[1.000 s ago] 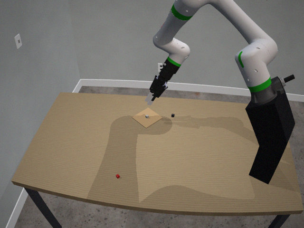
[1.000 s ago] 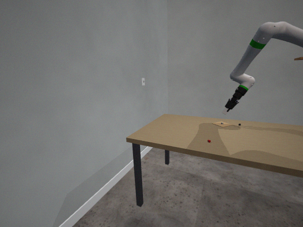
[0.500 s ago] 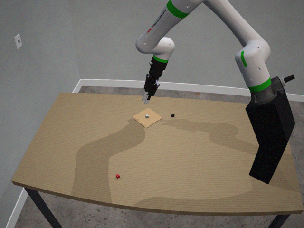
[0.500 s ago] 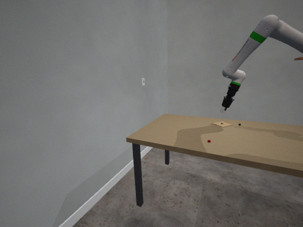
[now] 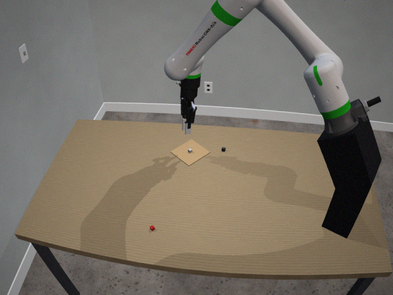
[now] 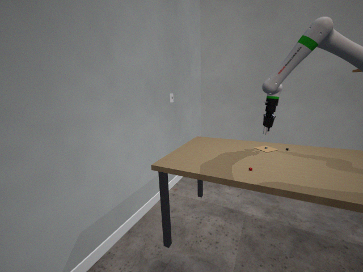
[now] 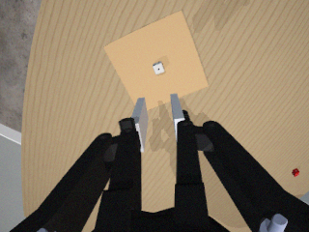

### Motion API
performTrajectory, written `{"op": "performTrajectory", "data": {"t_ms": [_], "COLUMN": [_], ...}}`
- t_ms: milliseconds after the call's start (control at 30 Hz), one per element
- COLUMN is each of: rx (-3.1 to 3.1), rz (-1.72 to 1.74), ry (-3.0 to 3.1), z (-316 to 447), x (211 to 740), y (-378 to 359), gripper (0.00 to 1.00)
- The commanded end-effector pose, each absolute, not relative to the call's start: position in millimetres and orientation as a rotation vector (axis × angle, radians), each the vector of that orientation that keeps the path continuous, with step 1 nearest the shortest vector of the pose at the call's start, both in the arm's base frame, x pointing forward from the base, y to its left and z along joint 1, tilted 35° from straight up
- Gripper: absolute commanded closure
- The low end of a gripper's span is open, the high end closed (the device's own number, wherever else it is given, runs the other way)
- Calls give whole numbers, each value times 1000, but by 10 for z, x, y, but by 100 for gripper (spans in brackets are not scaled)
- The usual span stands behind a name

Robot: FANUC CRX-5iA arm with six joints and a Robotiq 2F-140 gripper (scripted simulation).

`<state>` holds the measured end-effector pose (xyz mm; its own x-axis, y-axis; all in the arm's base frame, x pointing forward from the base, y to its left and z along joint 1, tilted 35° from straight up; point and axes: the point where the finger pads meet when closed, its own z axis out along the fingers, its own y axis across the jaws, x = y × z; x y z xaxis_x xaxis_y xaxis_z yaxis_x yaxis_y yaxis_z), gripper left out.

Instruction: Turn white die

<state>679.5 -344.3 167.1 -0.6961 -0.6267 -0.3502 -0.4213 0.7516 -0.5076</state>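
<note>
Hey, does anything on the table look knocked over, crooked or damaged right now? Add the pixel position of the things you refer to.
Nothing stands out. The white die [image 5: 190,150] [image 6: 265,147] [image 7: 158,69] sits well inside the mat [image 5: 190,160] [image 6: 266,151] [image 7: 185,48], one pip up. The black die [image 5: 223,149] [image 6: 287,149] and red die [image 5: 152,227] [image 6: 250,169] [image 7: 295,172] lie off it; I see no damage, though they're small.
</note>
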Motion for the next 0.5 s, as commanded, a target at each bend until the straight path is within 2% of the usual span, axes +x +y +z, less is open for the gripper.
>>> {"op": "performTrajectory", "data": {"t_ms": [0, 133, 167, 467], "rx": [-749, -749, -749, -749], "rz": [-615, -617, -617, -617], "ry": [2540, 2541, 2541, 2541], "z": [1662, 1663, 1663, 1663], "x": [6795, 6796, 6796, 6796], "y": [-3410, -3410, -3410, -3410], "gripper": [73, 73, 0, 0]}}
